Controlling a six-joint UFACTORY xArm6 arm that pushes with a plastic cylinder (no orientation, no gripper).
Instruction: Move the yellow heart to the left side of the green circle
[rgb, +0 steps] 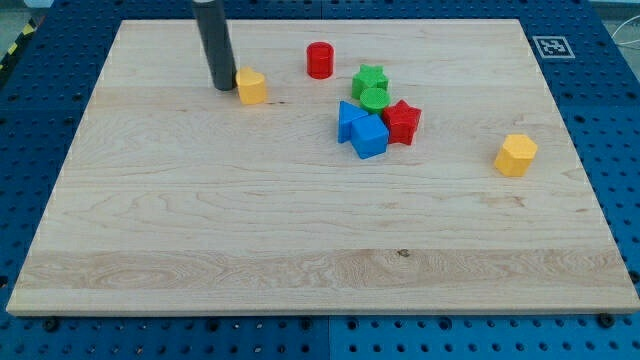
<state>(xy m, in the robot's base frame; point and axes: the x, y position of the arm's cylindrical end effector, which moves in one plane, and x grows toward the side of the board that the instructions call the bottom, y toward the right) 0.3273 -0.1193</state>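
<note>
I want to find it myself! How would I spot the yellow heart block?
On the wooden board, look toward the view's top left, where my tip stands. The yellow heart block sits just right of it, alone, unlike the yellow hexagon block far right.

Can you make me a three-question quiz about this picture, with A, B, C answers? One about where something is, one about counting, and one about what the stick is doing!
1. Where is the yellow heart?
A. Toward the view's top left, left of the red cylinder
B. At the view's bottom right corner
C. On top of the blue blocks

2. How many yellow blocks are on the board?
A. One
B. Two
C. Four

3. What is my tip doing?
A. Resting among the blue blocks
B. Standing right against the yellow heart's left side
C. Hanging off the board

Answers:
1. A, the heart sits near the top left, with the red cylinder to its right.
2. B, there is the heart and a yellow hexagon-like block at the view's right.
3. B, the rod's end stands beside the heart's left edge, seemingly touching.
</note>
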